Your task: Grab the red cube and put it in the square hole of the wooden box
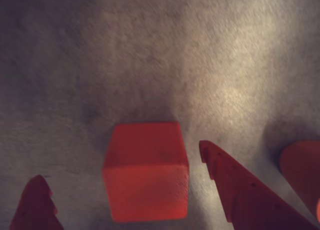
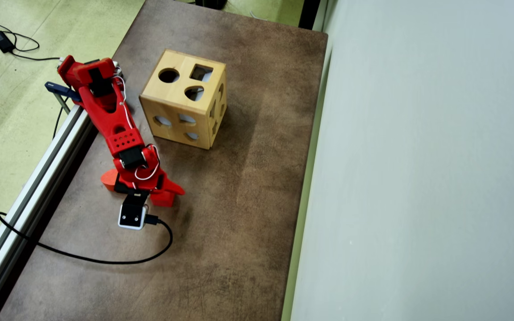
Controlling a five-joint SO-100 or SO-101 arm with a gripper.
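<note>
- Wrist view: hand (image 1: 125,187) open wide, one finger tip (image 1: 36,202) at lower left, the other finger (image 1: 240,190) running in from lower right.
- Cube (image 1: 146,170) sits on the tabletop (image 1: 165,55) between the two fingers, gaps visible on both sides, no contact seen; hand holds nothing.
- Orange-red block (image 1: 302,170) at the right edge of the wrist view, beyond the right finger, partly cut off.
- Overhead view: arm (image 2: 114,125) reaches down over the brown tabletop (image 2: 239,200); hand (image 2: 161,196) low over it, cube (image 2: 164,200) only partly seen under the finger.
- Orange-red block (image 2: 109,179) peeks out left of the hand in the overhead view.
- Box (image 2: 184,99) stands well apart from the cube, further up the tabletop, just right of the arm.
- Square hole (image 2: 201,72) on the box top, beside a round hole (image 2: 168,75) and a teardrop hole (image 2: 194,93).
- Black cable (image 2: 105,260) trails from the wrist camera (image 2: 132,216).
</note>
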